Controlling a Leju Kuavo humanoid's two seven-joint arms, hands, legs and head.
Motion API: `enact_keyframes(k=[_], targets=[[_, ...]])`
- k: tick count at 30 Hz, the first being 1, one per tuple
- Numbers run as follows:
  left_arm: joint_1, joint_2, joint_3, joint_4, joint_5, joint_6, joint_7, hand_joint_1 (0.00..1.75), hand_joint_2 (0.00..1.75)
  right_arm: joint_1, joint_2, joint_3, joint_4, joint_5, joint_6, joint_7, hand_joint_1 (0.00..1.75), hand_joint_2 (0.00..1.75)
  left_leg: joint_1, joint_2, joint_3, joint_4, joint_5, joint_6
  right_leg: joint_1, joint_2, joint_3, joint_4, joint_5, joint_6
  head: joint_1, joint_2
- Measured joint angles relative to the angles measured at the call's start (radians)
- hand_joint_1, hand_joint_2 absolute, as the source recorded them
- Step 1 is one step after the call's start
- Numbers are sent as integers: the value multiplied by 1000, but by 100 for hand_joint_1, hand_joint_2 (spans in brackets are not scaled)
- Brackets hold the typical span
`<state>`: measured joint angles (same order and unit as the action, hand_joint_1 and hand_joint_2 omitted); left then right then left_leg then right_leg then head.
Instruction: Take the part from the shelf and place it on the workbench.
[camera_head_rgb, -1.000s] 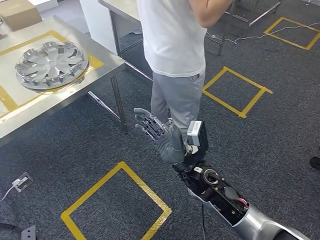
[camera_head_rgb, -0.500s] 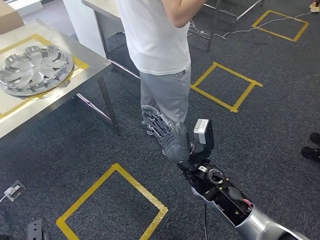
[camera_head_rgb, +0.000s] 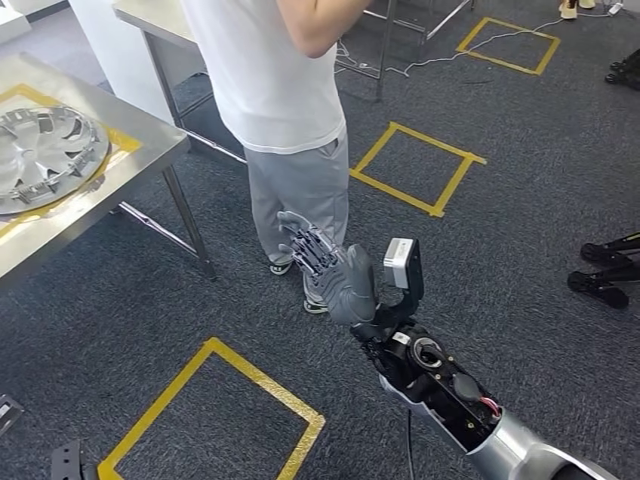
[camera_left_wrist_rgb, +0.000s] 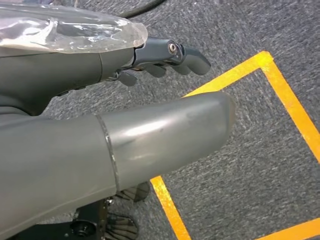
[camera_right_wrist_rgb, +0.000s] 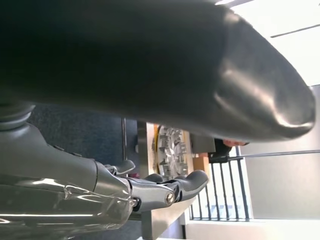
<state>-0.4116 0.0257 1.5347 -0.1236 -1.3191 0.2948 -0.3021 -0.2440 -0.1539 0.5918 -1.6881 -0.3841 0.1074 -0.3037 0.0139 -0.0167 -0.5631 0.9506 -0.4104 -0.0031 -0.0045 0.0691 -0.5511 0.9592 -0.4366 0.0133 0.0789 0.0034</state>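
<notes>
— From the head, what do we see?
— Our right hand (camera_head_rgb: 337, 277), fingers apart and holding nothing, raised over dark carpet before a person (camera_head_rgb: 287, 110). The part (camera_head_rgb: 47, 155) — a ribbed silver wheel cover — lies flat on the steel workbench (camera_head_rgb: 143, 150).
— And the left wrist?
— Our left hand (camera_left_wrist_rgb: 113, 120), smooth grey, fingers spread over yellow floor tape (camera_left_wrist_rgb: 286, 105).
— The right wrist?
— Glossy thumb, dark fingers extended — the part beyond, on the workbench.

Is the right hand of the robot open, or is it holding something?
Open. In the head view the right hand is raised over the carpet with its fingers spread apart and nothing in them.
</notes>
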Motion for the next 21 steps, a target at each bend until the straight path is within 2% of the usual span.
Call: enact_keyframes(k=[2,4,5,6,7,9,11,12,14,16,17,19,20,21], targets=[[-2,-2,0,0,0,1,0,0,0,-1,0,-2,-4,0,-1,1,0,0,3,12,3,-6,2,11,-1,-31,-33,71,-44,12,9,0],[0,-1,0,0,0,1,0,0,0,1,0,-3,-5,0,-4,4,0,0,1,25,4,-6,0,16,-4,-55,-98,213,-111,22,17,0],[2,-1,0,0,0,1,0,0,0,4,0,-4,-5,0,-5,6,0,0,1,32,4,-5,-1,17,-6,-59,-126,272,-131,25,18,0],[3,-1,0,0,0,1,0,0,0,6,0,-4,-5,0,-6,8,0,0,0,39,5,-5,-2,17,-7,-61,-139,299,-132,26,18,0],[4,-1,0,0,0,1,0,0,0,8,0,-3,-6,0,-7,9,0,0,0,45,6,-5,-3,17,-8,-63,-132,284,-113,27,18,0],[5,-1,0,0,0,-1,-1,0,0,8,0,-3,-10,0,-10,10,0,0,0,54,12,-5,-6,13,-7,-79,-67,150,-40,20,21,0],[6,0,0,0,2,-4,-4,0,0,5,0,-3,-14,0,-11,11,0,0,-4,63,15,-3,-10,5,2,-102,-6,26,-1,8,23,0],[7,1,0,0,4,-6,-5,0,0,5,0,-2,-14,1,-12,10,0,0,-6,68,15,-3,-11,1,6,-108,7,1,1,2,22,0],[7,3,0,0,7,-6,-6,0,0,8,0,0,-16,4,-13,9,0,0,-8,82,15,-4,-10,-9,8,-97,11,-6,1,-10,18,0],[8,4,0,0,10,-6,-7,0,0,10,0,1,-17,8,-13,6,0,0,-6,74,10,17,-28,-20,3,-85,13,-14,7,-21,14,0],[8,6,0,0,11,-6,-7,0,0,9,0,1,-18,10,-12,6,0,0,-5,61,-7,57,-54,-24,0,-79,15,-18,11,-27,11,0],[12,8,0,0,15,-6,-7,0,0,9,1,3,-18,13,-9,5,0,0,-4,32,-73,195,-121,-29,-1,-67,13,-20,14,-33,3,0],[15,9,0,0,16,-6,-8,0,0,10,1,3,-18,14,-8,5,0,0,-3,26,-107,263,-144,-30,-1,-59,12,-19,15,-35,1,0],[19,9,0,0,17,-6,-8,0,0,10,1,4,-17,14,-7,5,0,0,-3,24,-128,301,-150,-31,0,-51,12,-19,15,-35,1,0]])
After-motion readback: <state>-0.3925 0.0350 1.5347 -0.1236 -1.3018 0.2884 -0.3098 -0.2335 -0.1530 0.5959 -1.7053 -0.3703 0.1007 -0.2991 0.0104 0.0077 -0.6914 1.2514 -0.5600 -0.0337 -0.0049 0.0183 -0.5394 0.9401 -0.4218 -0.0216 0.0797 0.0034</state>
